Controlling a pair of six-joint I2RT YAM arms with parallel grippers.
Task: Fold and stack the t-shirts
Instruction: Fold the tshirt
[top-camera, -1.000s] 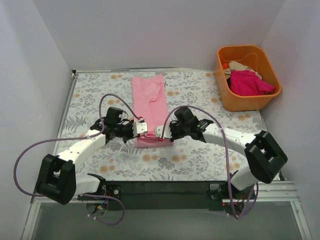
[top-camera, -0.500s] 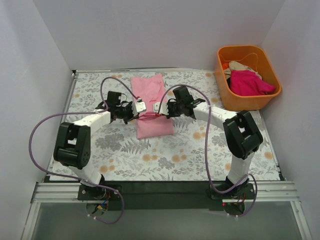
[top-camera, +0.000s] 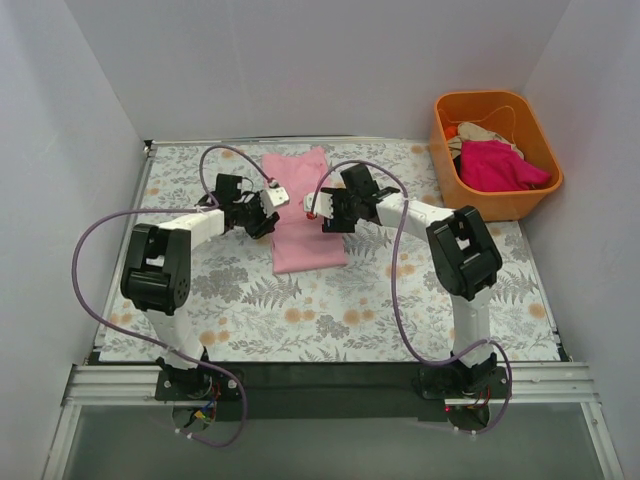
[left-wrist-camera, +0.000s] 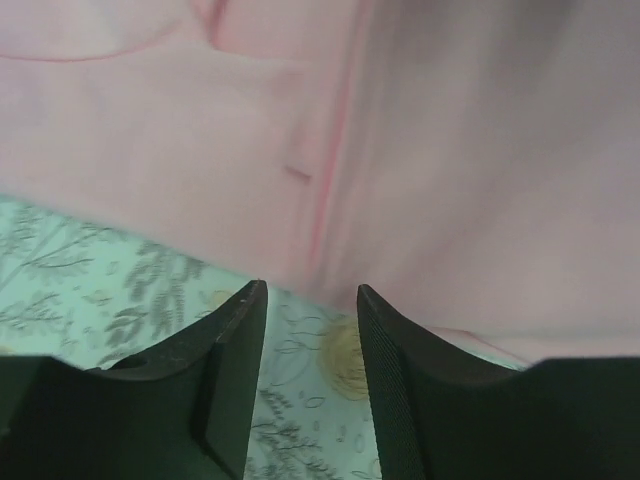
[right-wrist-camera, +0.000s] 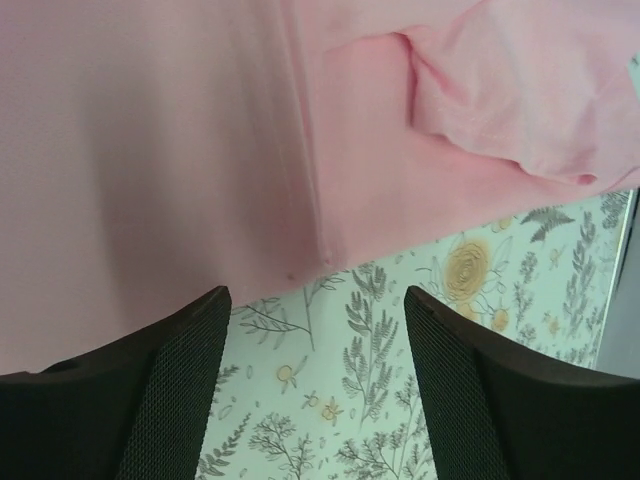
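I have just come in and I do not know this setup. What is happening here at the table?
Two robot arms are folding t-shirts. The left gripper and the right gripper are both open and hold nothing, each at one side of the light pink t-shirt, which lies folded narrow on the table. A magenta t-shirt and a cream one wait in the orange tub at the far right.

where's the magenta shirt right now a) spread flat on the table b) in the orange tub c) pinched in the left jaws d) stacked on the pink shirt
b: the magenta shirt lies bunched inside the orange tub at the far right, and only the light pink shirt lies out on the table.
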